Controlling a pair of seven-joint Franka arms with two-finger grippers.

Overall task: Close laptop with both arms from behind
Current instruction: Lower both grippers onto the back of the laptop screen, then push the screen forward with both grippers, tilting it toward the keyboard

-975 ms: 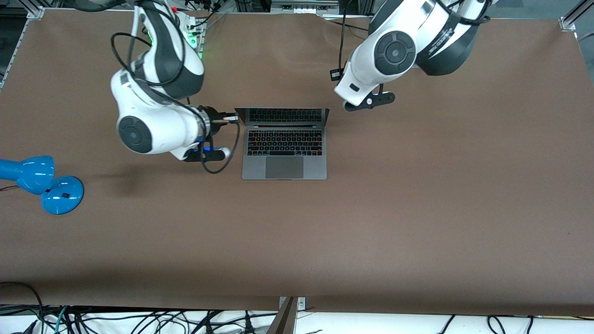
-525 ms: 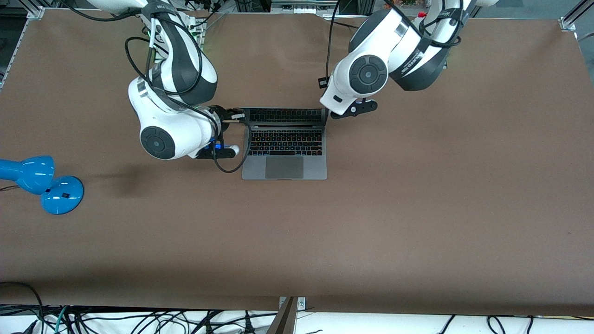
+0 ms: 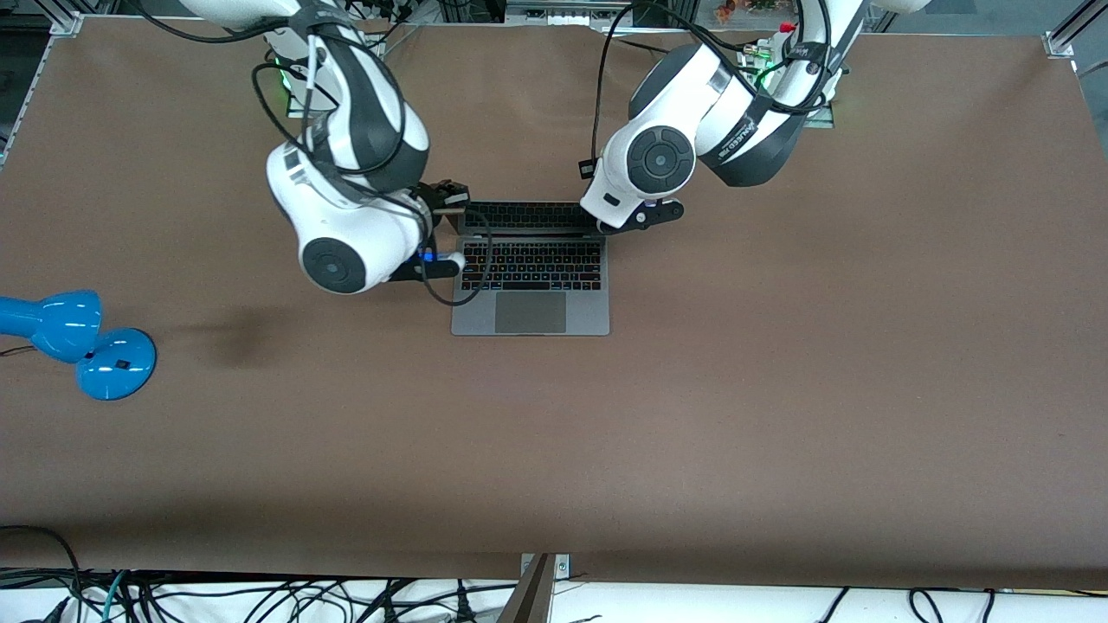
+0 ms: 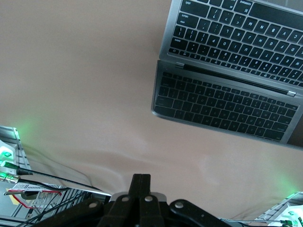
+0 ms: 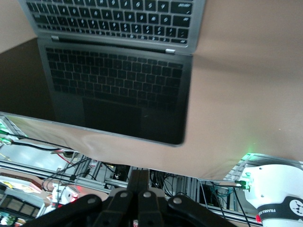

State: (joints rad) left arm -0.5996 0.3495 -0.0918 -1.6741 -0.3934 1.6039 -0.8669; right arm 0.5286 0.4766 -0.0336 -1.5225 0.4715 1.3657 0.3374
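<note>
Laptop (image 3: 530, 268) lies open on the brown table (image 3: 779, 389), about midway along the edge where the robot bases stand and set in from that edge. Its keyboard faces up and its screen (image 3: 528, 216) stands up on the side toward the bases. A blue lamp (image 3: 78, 342) rests at the table edge on the right arm's end, well apart from all this.

During the last second both arms have moved inward. The right arm (image 3: 346, 208) was out beside the screen's corner on its own end; now it hangs partly over that corner of the laptop. The left arm (image 3: 666, 147) was clear of the screen and higher; now it has come down and its wrist covers the other upper corner. I judge from this that the approach is almost finished and the push on the lid can begin soon. The lid is not yet lowered.

The right gripper (image 3: 450, 197) is at the screen's upper corner on the right arm's end. In the right wrist view its fingers (image 5: 140, 191) are pressed together and hold nothing. Whether they touch the lid, I cannot tell. The left gripper (image 4: 141, 191) is hidden under its wrist in the front view. In the left wrist view its fingers also lie pressed together, empty, with the screen in front of them.
</note>
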